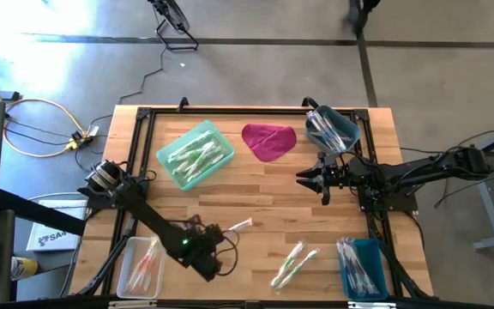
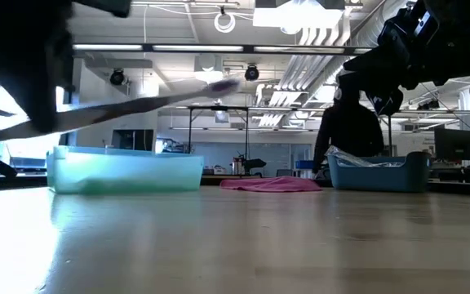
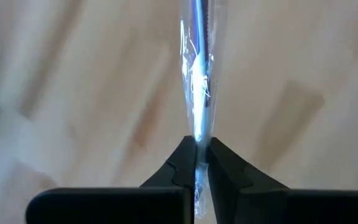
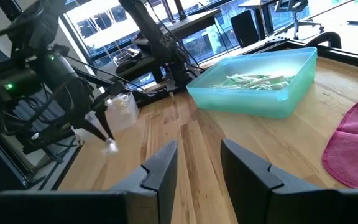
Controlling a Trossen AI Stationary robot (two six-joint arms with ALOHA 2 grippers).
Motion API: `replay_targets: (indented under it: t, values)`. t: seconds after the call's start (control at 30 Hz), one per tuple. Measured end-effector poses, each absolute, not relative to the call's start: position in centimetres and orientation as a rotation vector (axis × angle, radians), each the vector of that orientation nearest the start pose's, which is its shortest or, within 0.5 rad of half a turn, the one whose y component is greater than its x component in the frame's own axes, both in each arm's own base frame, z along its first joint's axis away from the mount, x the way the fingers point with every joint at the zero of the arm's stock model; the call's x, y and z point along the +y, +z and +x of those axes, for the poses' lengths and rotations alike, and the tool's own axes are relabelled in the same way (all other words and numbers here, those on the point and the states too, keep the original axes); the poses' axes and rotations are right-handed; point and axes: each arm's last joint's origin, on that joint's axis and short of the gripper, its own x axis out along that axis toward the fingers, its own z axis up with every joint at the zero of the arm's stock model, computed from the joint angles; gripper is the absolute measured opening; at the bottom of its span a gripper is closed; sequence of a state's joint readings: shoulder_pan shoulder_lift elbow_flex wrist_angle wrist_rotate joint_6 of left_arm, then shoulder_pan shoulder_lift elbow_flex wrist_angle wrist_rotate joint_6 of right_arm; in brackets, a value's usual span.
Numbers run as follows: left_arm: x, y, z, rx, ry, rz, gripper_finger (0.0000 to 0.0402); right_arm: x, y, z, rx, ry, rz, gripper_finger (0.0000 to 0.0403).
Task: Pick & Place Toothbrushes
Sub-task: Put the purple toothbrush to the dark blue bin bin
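The wooden table [image 1: 256, 197] carried four containers: a teal bin [image 1: 195, 154] of wrapped toothbrushes at the far left-centre, a blue bin [image 1: 333, 128] at the far right corner, another blue bin [image 1: 363, 266] at the near right, and a clear tray [image 1: 141, 266] at the near left that already held a few pink-handled brushes. A magenta cloth [image 1: 269, 141] lay between the two far bins, and a couple of loose green toothbrushes [image 1: 292, 263] rested on the bare wood just beside the near blue bin. The left gripper [image 3: 196, 163] was clamped tight on one toothbrush [image 3: 197, 68] — its clear wrapper stood pinched between the fingers at one end, the rest jutting out over the table, lifted clear of the wood near the clear tray. The right gripper [image 4: 197, 158] hovered above the table near the far blue bin with its fingers apart and nothing between them. The step in hand looked like a carry to a sorting container, probably a blue bin. Doing it well would call for steady travel, since the grip sat near one tip and the shiny wrapper could slip or swing; the brush should be lowered well inside the bin's rim, laid roughly along its length — then let go only once low, so it would not bounce out.
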State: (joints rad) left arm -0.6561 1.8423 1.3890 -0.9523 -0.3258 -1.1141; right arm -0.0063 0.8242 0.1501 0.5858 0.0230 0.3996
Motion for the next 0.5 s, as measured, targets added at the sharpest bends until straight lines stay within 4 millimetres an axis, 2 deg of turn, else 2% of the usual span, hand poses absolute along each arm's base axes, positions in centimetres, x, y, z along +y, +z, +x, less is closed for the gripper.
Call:
replay_targets:
  t: [0.27, 0.43, 0.5]
  values:
    - [-17.6, 22.2, 32.3, 1.04, 0.341, -0.175, 0.0015, -0.2, 18.3, 16.6, 0.081, -0.047, 0.399, 0.0116]
    - [-15.1, 22.7, 35.0, 0.947, 0.266, -0.11, 0.0015, -0.2, 18.3, 16.6, 0.081, -0.047, 0.399, 0.0116]
    - [-13.8, 23.0, 35.4, 0.945, 0.261, -0.083, 0.0015, -0.2, 18.3, 16.6, 0.081, -0.047, 0.409, 0.0116]
